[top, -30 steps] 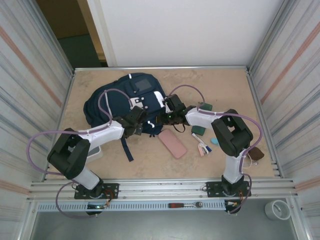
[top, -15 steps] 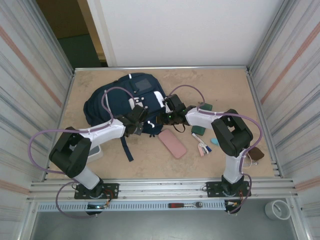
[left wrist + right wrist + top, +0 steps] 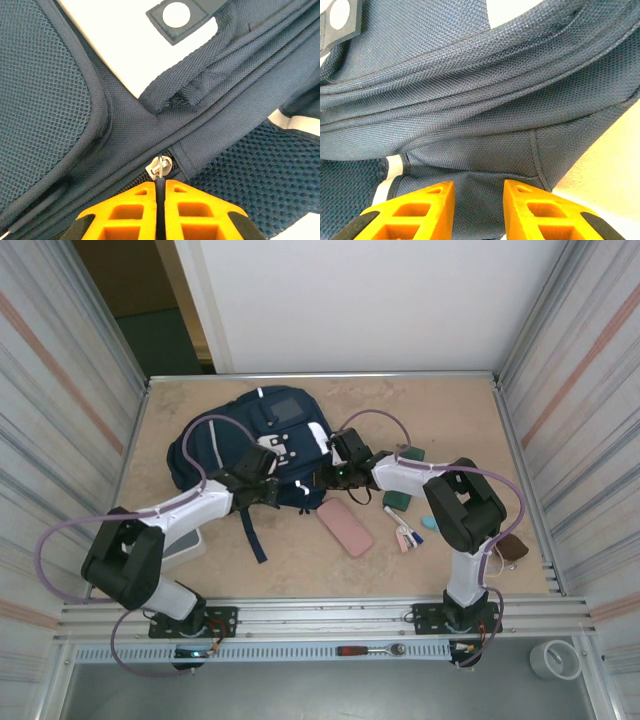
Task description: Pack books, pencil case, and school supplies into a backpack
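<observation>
The navy backpack [image 3: 215, 445] lies at the back left of the table. My left gripper [image 3: 265, 478] rests on its near edge, shut on the thin black cord of the silver zipper pull [image 3: 161, 167], which shows pinched between the yellow fingers [image 3: 130, 200]. My right gripper [image 3: 326, 478] is at the backpack's right edge, open over its fabric [image 3: 479, 165]. A pink pencil case [image 3: 345, 528] lies in front of the right gripper. One dark book lies partly under the right forearm. The school supplies [image 3: 405, 535] and a light-blue piece [image 3: 428, 523] lie near it.
A white box [image 3: 190, 545] sits under the left arm near the front edge. A small brown object [image 3: 512, 547] lies at the front right by the side rail. A dark backpack strap [image 3: 253, 535] trails toward the front. Metal walls close in both sides.
My left gripper has shut on the zipper pull's cord, and the left arm's elbow has swung leftward. The right arm has held still.
</observation>
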